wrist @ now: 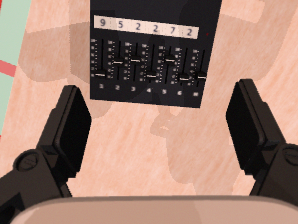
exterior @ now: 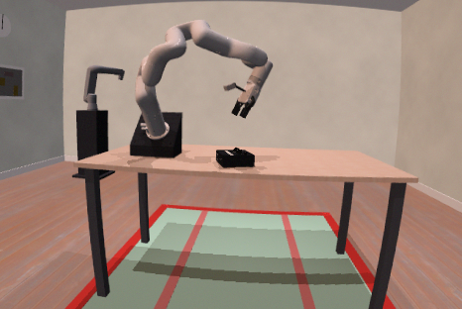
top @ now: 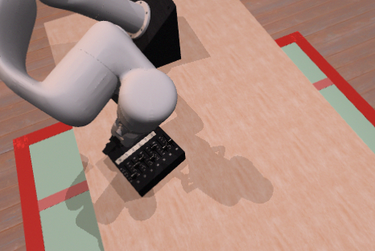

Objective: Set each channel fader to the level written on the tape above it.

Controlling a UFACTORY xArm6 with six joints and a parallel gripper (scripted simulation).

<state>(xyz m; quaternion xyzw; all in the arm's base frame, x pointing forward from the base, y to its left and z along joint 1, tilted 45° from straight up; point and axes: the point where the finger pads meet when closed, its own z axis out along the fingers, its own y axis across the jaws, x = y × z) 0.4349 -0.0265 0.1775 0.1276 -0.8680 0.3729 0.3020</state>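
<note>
Wrist view: the gripper point(wrist: 159, 125) hangs with jaws wide apart, nothing between them, high above the table point(wrist: 150, 160). Beyond the fingers sits the lighting desk point(wrist: 152, 50), flat on its feet. Its tape point(wrist: 144, 31) reads 9, 5, 2, 2, 7, 2 (seventh fader, untaped, is presumably the master). First cap point(wrist: 100, 75) sits low, far from nine, I'd say. Nothing looks touched; the whole job appears left to do.

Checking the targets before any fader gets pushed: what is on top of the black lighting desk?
On the black lighting desk: a white tape strip reading 9 5 2 2 7 2, above seven faders. The open tool hovers above, touching nothing. From the top view, the arm hides the desk's far edge.
</note>
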